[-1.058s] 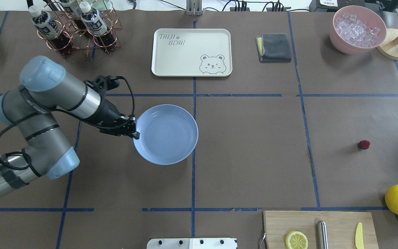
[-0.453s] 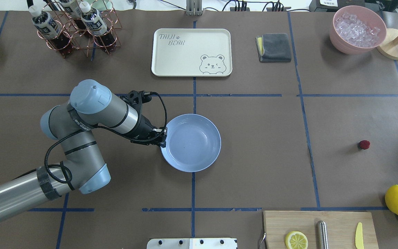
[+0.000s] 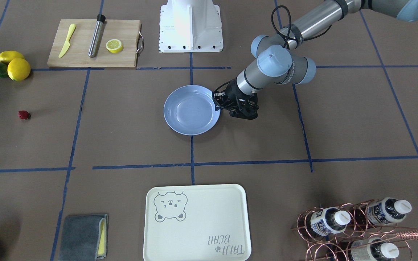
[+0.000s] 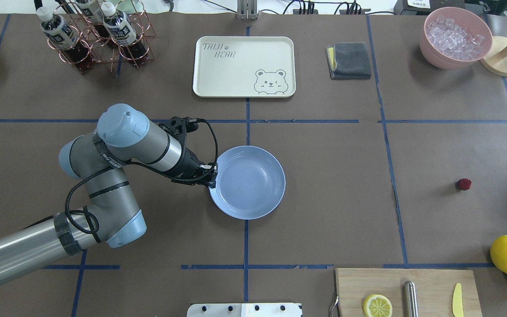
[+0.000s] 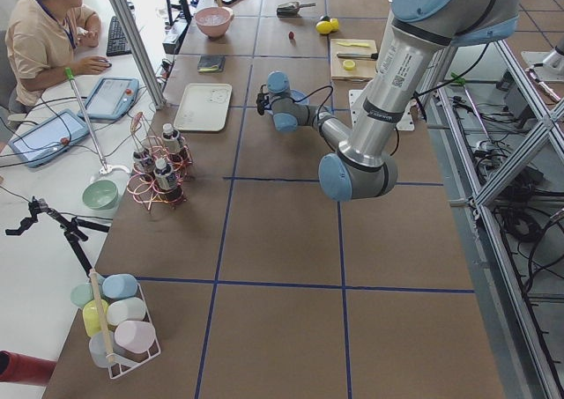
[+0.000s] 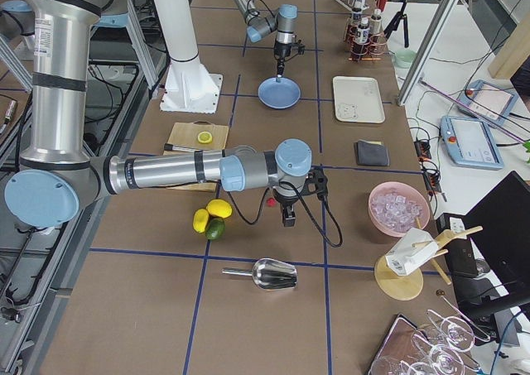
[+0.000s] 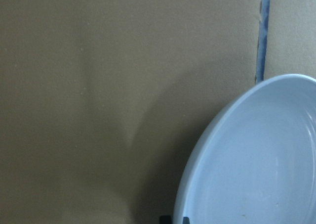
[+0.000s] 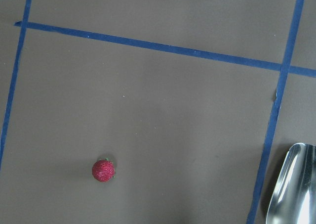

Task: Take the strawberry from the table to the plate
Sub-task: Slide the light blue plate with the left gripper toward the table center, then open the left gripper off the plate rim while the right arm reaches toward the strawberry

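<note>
My left jaws are pinching the left rim of the round light blue plate (image 4: 253,193) at mid-tabletop. The tiny dark red strawberry (image 4: 464,184) is lying unpicked on the brown paper tabletop (image 4: 332,176), far right. My right jaws are hanging near it; I cannot tell their spread.

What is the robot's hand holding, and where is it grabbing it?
The left gripper pinches the plate by its rim, on the side nearest that arm.
</note>
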`<state>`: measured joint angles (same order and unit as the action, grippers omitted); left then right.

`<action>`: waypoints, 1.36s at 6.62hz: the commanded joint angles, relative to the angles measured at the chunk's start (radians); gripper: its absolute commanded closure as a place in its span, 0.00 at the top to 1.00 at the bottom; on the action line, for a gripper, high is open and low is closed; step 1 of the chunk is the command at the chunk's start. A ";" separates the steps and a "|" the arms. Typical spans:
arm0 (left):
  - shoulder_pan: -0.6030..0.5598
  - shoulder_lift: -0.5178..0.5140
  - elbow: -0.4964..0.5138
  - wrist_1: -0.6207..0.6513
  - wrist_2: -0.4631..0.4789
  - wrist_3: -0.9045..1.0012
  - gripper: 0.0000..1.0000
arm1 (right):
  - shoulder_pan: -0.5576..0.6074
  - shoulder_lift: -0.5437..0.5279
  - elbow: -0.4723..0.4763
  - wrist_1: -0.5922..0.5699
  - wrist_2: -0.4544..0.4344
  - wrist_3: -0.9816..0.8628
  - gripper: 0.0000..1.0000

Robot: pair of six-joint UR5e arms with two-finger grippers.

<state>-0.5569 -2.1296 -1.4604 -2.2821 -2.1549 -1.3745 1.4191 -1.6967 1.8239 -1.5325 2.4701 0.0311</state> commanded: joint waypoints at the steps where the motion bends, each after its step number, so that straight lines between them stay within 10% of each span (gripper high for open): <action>1: 0.003 -0.004 0.018 -0.031 0.009 0.000 0.00 | -0.005 0.000 0.000 0.000 0.000 0.000 1.00; 2: 0.003 -0.003 0.017 -0.031 0.010 0.000 0.00 | -0.006 0.000 0.000 0.000 0.000 0.000 1.00; 5: 0.002 -0.003 0.012 -0.030 0.010 0.003 0.73 | -0.028 -0.001 0.002 0.023 0.001 0.024 1.00; 7: -0.036 0.010 -0.035 -0.028 0.009 -0.003 0.82 | -0.154 -0.014 0.000 0.248 -0.013 0.355 1.00; 9: -0.073 0.045 -0.087 -0.023 0.006 -0.005 0.83 | -0.364 -0.133 -0.002 0.609 -0.206 0.664 1.00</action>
<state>-0.6113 -2.1004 -1.5229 -2.3069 -2.1474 -1.3784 1.1686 -1.7722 1.8231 -1.1093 2.3666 0.5290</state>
